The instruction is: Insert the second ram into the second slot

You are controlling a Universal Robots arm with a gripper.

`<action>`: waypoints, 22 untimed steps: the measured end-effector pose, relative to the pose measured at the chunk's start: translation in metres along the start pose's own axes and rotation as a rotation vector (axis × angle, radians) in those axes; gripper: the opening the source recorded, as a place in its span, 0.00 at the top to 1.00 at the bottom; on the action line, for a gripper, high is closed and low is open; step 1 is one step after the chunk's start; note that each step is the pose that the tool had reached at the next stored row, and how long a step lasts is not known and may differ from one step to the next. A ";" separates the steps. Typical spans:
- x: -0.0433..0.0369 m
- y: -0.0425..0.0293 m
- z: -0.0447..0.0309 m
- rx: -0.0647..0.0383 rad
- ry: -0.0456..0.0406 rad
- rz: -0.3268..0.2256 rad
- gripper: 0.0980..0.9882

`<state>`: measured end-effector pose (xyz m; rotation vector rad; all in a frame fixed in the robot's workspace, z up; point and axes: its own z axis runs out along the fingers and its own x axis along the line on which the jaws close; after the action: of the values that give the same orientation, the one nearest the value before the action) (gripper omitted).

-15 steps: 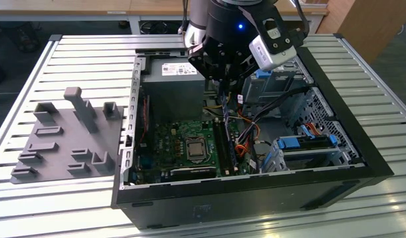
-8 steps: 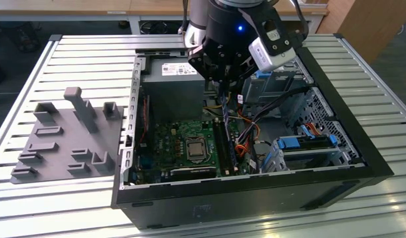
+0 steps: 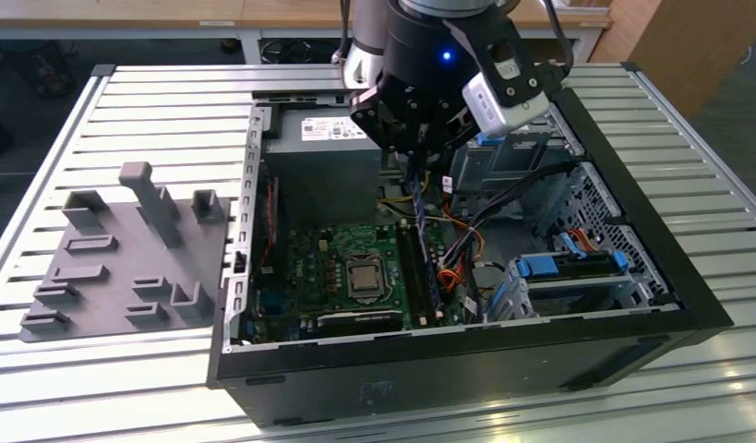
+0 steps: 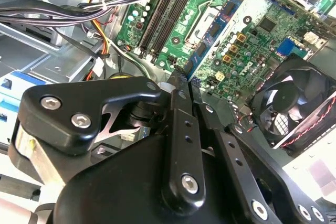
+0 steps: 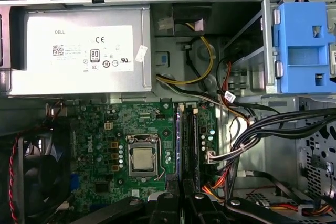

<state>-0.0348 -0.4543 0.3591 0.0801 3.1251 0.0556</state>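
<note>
— What sat at the table's (image 3: 107, 388) edge, on the exterior view's left?

— A grey tray (image 3: 119, 268) of moulded blocks, just beside the open case (image 3: 476, 346). The case took the table's middle.

— And inside the case?

— The board (image 3: 310, 258) lay flat on its floor. The slots (image 3: 414, 272) ran along the board's edge toward the exterior view's right. The gripper (image 3: 414, 152) hung over them, at the power supply (image 3: 334, 129) end.

— Its fingers?

— In the second wrist view the fingers (image 4: 181, 124) were drawn close together, pinching the ram (image 4: 206, 52) (seen edge-on, a thin blue strip). It was held in the air above the board, roughly in line with the slots and not seated.

— Further right?

— Loose cables (image 3: 501, 198), then a blue latch (image 3: 572, 266) on the drive bay, by the case's wall.
</note>
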 end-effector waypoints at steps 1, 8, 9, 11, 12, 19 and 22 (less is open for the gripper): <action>0.0000 0.0000 0.0003 0.000 0.0000 0.000 0.96; 0.0000 -0.0001 0.0023 0.000 0.0000 -0.001 0.96; 0.0000 -0.0001 0.0026 0.000 0.0000 -0.001 0.96; 0.0000 -0.0001 0.0032 0.000 0.0001 -0.001 0.96; 0.0000 -0.0001 0.0035 0.000 0.0000 -0.001 0.96; 0.0001 -0.0002 0.0054 0.000 0.0003 -0.002 0.96; 0.0001 -0.0002 0.0062 0.000 0.0004 -0.002 0.96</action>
<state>-0.0348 -0.4543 0.3529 0.0772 3.1255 0.0556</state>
